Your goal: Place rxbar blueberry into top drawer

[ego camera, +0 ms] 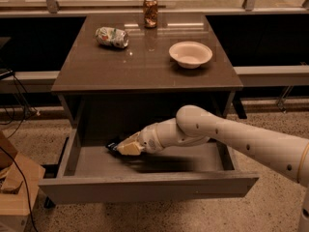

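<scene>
The top drawer [145, 190] is pulled open below the grey-brown cabinet top. My gripper [120, 148] reaches into it from the right, low over the left half of the drawer floor. A small dark piece, the rxbar blueberry [113, 145], shows at the gripper's tip, just above the floor. Most of the bar is hidden by the gripper.
On the cabinet top [145, 66] lie a dented silvery-green can [112, 36] at the left, an upright brown can [150, 12] at the back and a white bowl [190, 53] at the right. An open cardboard box and cables sit at the left on the floor.
</scene>
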`<act>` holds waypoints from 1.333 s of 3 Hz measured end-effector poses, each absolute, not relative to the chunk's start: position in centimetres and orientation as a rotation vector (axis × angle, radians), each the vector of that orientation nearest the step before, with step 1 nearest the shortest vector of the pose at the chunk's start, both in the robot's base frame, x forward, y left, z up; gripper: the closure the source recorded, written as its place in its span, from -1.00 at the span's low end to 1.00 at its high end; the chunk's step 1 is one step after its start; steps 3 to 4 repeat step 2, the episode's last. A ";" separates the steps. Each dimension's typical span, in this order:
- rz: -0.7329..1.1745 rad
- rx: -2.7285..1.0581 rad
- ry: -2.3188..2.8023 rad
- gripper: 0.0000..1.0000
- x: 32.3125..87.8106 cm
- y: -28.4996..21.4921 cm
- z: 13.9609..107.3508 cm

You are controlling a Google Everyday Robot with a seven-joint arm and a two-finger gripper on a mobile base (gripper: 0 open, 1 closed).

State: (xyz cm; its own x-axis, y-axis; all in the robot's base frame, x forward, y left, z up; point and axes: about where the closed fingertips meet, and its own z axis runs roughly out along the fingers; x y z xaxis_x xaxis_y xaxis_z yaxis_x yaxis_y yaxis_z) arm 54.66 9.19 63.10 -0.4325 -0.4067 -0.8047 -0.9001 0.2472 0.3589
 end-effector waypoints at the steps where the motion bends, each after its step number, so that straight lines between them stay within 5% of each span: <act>1: 1.128 -1.190 1.954 -0.78 54.6 9.4 63.1; 2: 1.131 -1.193 1.953 -1.00 54.5 9.5 63.0; 4: 1.131 -1.193 1.953 -1.00 54.5 9.5 63.0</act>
